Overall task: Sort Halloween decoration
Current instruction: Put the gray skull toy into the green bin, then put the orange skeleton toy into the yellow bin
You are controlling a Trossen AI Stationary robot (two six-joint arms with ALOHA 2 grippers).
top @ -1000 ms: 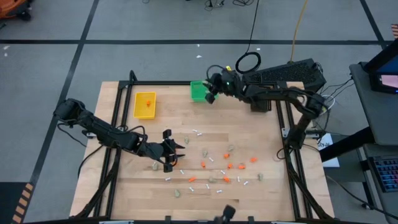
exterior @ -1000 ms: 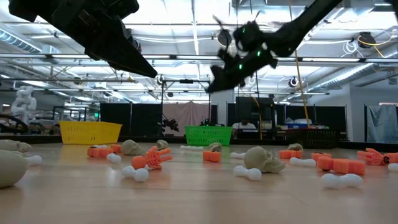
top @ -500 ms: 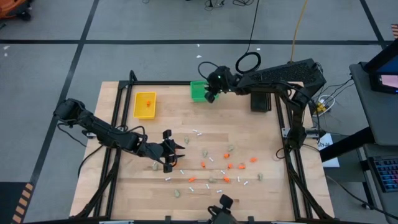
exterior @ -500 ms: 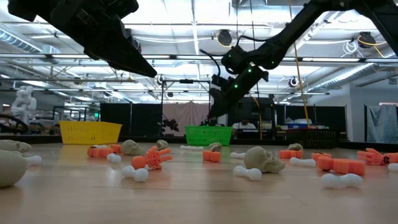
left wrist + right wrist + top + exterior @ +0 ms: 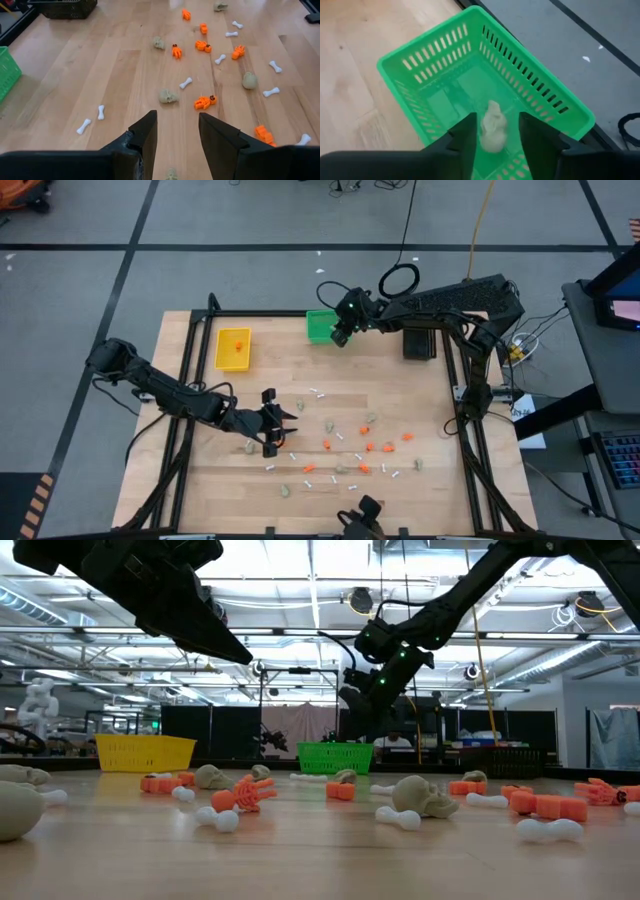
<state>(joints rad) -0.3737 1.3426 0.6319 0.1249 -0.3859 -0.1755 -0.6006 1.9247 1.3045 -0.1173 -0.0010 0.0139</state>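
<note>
High view: the right gripper (image 5: 342, 333) has lowered over the green bin's right edge, upper centre of frame.

Right wrist view: its fingers (image 5: 465, 135) stand apart, and a beige-grey lump (image 5: 493, 126) lies between them in the bin, seemingly released, so one piece looks sorted.

Left wrist view: the left gripper (image 5: 176, 131) hovers open over the surface (image 5: 65, 75), with scattered decoration (image 5: 204, 102) waiting.

No writing is readable.

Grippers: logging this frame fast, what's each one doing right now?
Left gripper: open, empty, above the scattered pieces.
Right gripper: open over the green bin; beige skull between its fingers, grip unclear.
</note>
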